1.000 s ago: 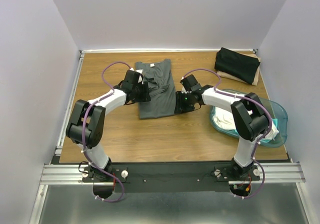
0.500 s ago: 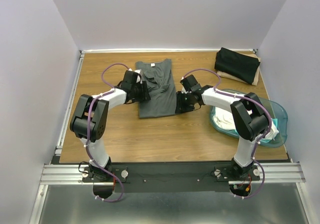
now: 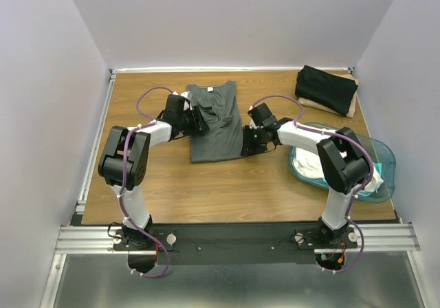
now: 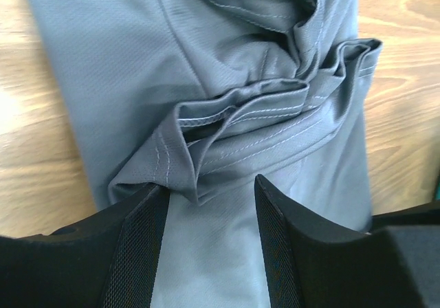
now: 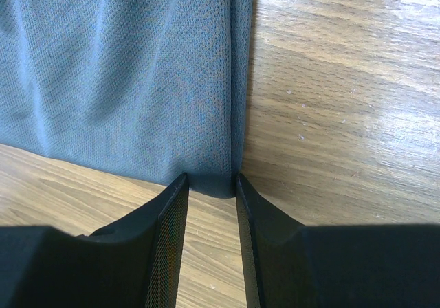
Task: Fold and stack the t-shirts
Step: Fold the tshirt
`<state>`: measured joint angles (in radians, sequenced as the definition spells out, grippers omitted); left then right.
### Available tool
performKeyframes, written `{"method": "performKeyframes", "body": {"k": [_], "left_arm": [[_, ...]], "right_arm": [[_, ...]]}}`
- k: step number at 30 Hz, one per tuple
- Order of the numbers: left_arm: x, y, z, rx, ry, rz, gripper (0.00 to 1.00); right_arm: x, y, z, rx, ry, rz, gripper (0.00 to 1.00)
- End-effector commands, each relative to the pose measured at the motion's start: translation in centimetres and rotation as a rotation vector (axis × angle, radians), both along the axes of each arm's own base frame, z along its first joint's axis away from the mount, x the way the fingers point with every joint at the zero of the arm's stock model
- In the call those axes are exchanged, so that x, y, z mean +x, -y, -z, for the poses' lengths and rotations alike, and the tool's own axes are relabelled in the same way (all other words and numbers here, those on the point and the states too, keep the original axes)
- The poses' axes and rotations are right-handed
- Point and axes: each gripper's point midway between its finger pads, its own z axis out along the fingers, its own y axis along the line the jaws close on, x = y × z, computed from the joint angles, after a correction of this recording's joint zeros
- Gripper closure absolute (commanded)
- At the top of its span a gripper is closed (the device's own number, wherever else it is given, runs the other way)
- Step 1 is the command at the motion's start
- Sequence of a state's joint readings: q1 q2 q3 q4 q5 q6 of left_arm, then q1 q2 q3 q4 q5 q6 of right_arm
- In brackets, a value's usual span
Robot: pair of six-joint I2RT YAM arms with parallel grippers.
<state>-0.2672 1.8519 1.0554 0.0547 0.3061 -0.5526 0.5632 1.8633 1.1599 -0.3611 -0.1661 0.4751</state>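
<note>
A plain dark grey t-shirt [image 3: 218, 130] lies folded lengthwise on the wooden table [image 3: 206, 184], collar at the far end. My left gripper [image 3: 197, 121] is open over its left side. In the left wrist view the gripper [image 4: 210, 191] straddles flat fabric just behind a bunched sleeve fold [image 4: 234, 115]. My right gripper [image 3: 245, 143] is at the shirt's near right corner. In the right wrist view its jaws [image 5: 210, 181] stand a narrow gap apart with the shirt's corner [image 5: 213, 177] at the tips. A folded black t-shirt [image 3: 326, 88] lies at the back right.
A translucent teal tub [image 3: 380, 158] holding white t-shirts [image 3: 306, 167] stands on the right, beside my right arm. The black shirt rests on a tan folded piece [image 3: 330, 107]. White walls enclose the table on three sides.
My left gripper has shifted a little toward the far left along the grey shirt. The right gripper has stayed at the shirt's near right corner.
</note>
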Motion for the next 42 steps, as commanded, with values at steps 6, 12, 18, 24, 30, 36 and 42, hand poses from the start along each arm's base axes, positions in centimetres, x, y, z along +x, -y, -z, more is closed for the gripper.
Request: {"method": "performKeyframes", "body": {"k": [6, 12, 18, 24, 30, 36, 42], "left_arm": [[2.8, -0.3, -2.3, -0.170, 0.078, -0.065, 0.39], [5.0, -2.6, -4.0, -0.172, 0.138, -0.171, 0.39], [5.5, -4.1, -4.2, -0.141, 0.140, -0.227, 0.39], [4.1, -5.0, -4.7, -0.068, 0.151, -0.205, 0.39], [-1.0, -6.4, -3.6, 0.060, 0.115, -0.140, 0.39], [-8.0, -5.5, 0.1, 0.157, -0.052, -0.074, 0.39], [-12.6, -4.7, 2.2, 0.167, -0.157, -0.092, 0.40]], "right_arm": [[-1.6, 0.8, 2.9, -0.049, -0.079, 0.001, 0.60], [-1.7, 1.0, 3.0, -0.053, -0.080, 0.004, 0.60], [-1.7, 1.0, 3.0, -0.054, -0.081, 0.002, 0.60], [-1.6, 0.8, 3.1, -0.051, -0.083, 0.000, 0.60], [-2.0, 1.0, 3.3, -0.055, -0.093, -0.002, 0.63], [-2.0, 0.8, 3.5, -0.050, -0.100, -0.008, 0.64], [-2.1, 0.7, 3.6, -0.046, -0.107, -0.011, 0.65]]}}
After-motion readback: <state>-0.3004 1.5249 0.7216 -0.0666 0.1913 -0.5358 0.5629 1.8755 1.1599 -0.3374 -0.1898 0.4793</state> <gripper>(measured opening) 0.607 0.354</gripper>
